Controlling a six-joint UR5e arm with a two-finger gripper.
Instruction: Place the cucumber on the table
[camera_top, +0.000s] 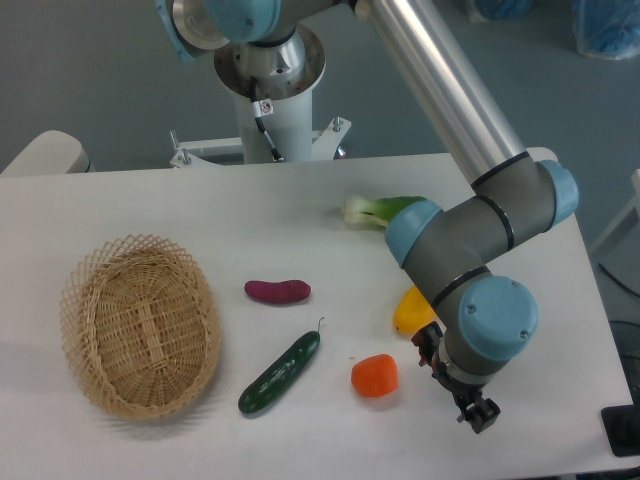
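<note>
Beyond the far edge of the white surface, a plain grey-blue floor (90, 70), smooth and evenly lit, without hard shadows; at the top right corner, crumpled blue plastic bags (608, 25) cut off by the frame; at far left, a rounded pale cream furniture corner (45, 152); down the right side, a slanted grey strip (615, 225); at lower right, a small black block (625, 430).

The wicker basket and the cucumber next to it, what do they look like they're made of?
The basket looks like woven wicker or rattan, tan and matte, with an open-weave looped rim. The cucumber is dark green and glossy with pale speckles and a thin stem; that even shine suggests a plastic replica, though a real one can't be ruled out. It lies on the white table.
</note>
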